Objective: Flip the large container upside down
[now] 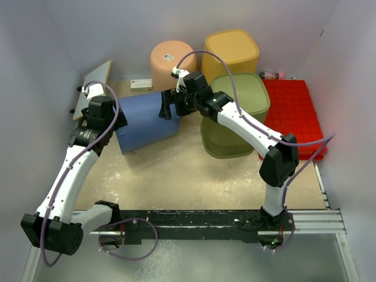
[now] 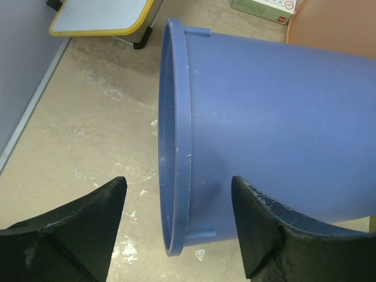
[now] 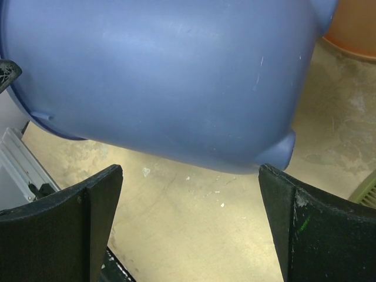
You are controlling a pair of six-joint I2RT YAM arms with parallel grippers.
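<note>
The large blue container [image 1: 144, 122] lies on its side at the middle left of the table, its open mouth facing left. My left gripper [image 1: 117, 121] is open at the mouth end. In the left wrist view the blue container's rim [image 2: 175, 147] stands edge-on between the spread fingers [image 2: 88, 229], with the left gripper [image 2: 176, 229] not closed on it. My right gripper [image 1: 169, 106] is open at the container's base end. In the right wrist view the blue container [image 3: 164, 76] fills the top, just beyond the open right gripper [image 3: 191, 223].
A peach container [image 1: 173, 61] and a yellow container [image 1: 231, 54] stand at the back. A green container [image 1: 235, 114] stands right of the blue one, under my right arm. A red tray [image 1: 294, 114] lies far right. A yellow-edged board [image 1: 94, 82] and a white box [image 1: 141, 84] lie back left.
</note>
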